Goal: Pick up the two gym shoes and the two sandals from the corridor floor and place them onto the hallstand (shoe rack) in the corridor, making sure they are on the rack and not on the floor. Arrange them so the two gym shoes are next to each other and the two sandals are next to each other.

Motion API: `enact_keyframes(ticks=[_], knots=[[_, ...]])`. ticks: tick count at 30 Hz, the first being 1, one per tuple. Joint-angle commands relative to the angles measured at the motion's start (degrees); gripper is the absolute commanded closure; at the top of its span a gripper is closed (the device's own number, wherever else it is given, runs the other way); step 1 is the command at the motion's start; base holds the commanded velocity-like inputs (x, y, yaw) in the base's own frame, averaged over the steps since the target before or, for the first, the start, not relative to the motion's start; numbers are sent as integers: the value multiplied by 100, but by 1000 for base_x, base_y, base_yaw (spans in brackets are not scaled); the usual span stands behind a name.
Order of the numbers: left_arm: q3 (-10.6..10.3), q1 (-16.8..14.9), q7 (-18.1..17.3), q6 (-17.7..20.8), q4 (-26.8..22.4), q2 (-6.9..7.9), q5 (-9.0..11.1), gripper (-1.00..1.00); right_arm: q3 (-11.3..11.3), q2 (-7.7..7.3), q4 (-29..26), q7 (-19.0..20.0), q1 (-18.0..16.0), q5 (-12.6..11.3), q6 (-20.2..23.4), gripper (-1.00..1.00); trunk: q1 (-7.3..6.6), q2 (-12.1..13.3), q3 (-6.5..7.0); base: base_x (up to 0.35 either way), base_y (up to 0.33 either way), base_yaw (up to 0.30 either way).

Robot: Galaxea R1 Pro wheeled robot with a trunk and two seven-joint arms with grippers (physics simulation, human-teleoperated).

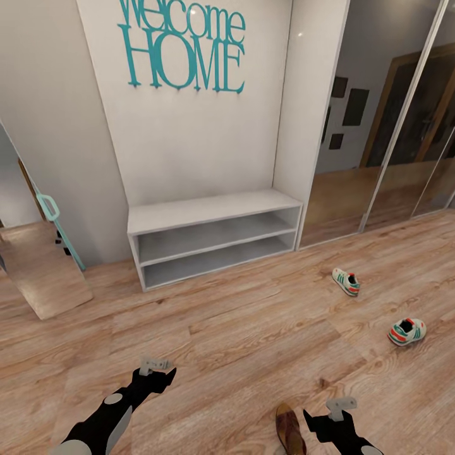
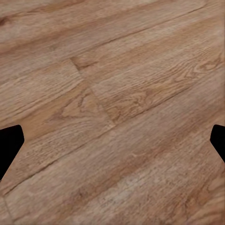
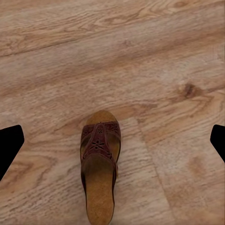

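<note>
- No shoe is being carried: the left gripper [image 1: 155, 368] and the right gripper [image 1: 339, 406] are both being held low over the corridor floor [image 1: 240, 328], each with its fingers spread wide apart and nothing between them.
- Two gym shoes are being left on the planks at the robot's right, one [image 1: 346, 282] nearer the mirrored doors, the other [image 1: 406, 331] closer in; they are lying well apart.
- One sandal [image 1: 290, 430] is being shown on the floor just beside the right gripper; in the right wrist view it [image 3: 99, 168] is lying flat, untouched, between the spread fingers' line of sight.
- The second sandal cannot be placed from these pictures.
- A grey two-slot bench [image 1: 215, 237] under teal lettering [image 1: 183, 47] is being faced; nothing is being stored on it.
- The task is judged to be barely started, all placing remaining.
</note>
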Motion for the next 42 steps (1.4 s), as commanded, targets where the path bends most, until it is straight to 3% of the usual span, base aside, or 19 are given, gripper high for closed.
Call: enact_keyframes(ticks=[1, 42], knots=[[2, -4, -19, -19, 5, 1, 0, -100, 0, -2, 4, 21, -3, -7, -19, -100, 22, -44, -23, 0, 0, 0], [11, -4, -46, -12, 12, 1, 2, -100, 0, -3, 4, 18, -5, -7, -23, -100, 922, -1688, -760, 0, 0, 0]])
